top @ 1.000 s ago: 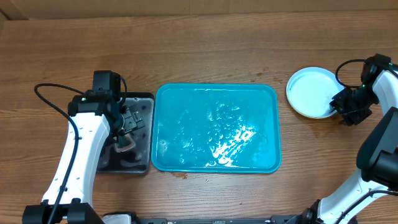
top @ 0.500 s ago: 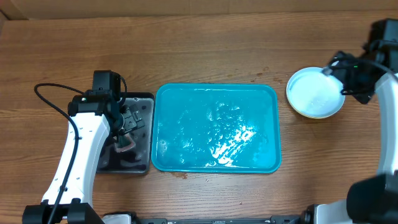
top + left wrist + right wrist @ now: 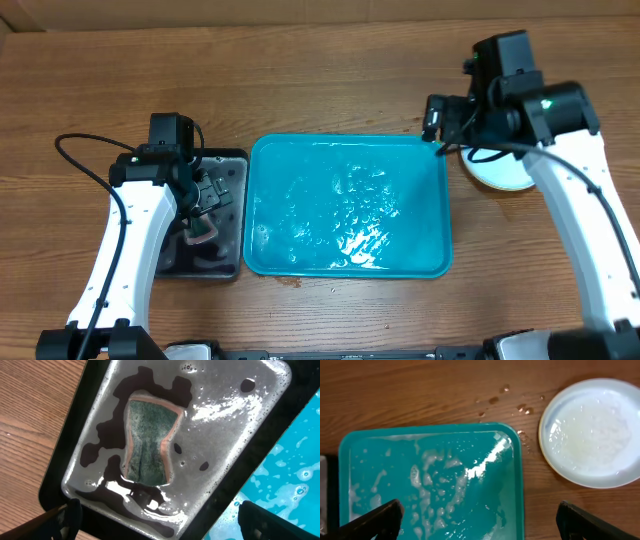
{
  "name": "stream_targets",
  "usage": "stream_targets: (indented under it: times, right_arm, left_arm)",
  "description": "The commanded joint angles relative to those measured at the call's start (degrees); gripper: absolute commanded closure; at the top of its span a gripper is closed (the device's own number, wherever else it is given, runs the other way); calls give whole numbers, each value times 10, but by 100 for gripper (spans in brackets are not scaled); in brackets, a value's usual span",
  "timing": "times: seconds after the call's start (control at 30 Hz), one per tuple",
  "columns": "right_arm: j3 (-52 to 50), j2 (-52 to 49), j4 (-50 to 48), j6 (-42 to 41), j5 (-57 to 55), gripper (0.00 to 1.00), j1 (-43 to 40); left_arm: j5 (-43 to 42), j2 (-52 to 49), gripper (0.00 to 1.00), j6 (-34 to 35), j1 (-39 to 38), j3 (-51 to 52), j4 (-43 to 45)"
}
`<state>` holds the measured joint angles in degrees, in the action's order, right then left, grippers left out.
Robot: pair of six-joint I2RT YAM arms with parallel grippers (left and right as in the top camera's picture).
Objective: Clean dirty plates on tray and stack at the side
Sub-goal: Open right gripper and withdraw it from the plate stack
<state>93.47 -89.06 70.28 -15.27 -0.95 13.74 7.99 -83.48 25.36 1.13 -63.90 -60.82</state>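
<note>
Lift the wide, empty right claw [image 3: 447, 122] clear without nudging the stacked plates [image 3: 592, 430] just right of the turquoise tray [image 3: 345, 139]

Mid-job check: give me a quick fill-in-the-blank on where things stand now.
The small tray holding the sponge is coloured ___.
The plates stand off the turquoise tray, on its ___ side.
The left gripper and right gripper both stand ___.
Missing: black; right; open.

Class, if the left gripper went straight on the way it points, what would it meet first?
Probably the green sponge in the black tray beneath the left gripper, or tray floor beside it; depth unclear.
</note>
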Motion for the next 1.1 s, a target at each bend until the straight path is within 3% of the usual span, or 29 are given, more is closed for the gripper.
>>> stream_targets:
  times: [0.0, 0.3, 1.07]
  right_arm:
    - [11, 67, -3, 8, -42, 0, 27]
    - [11, 138, -3, 18, -42, 0, 39]
    - [11, 143, -6, 16, 2, 0, 39]
  left_arm:
    - [5, 7, 0, 4, -4, 1, -1]
    - [5, 7, 0, 4, -4, 1, 0]
    - [5, 7, 0, 4, -4, 1, 0]
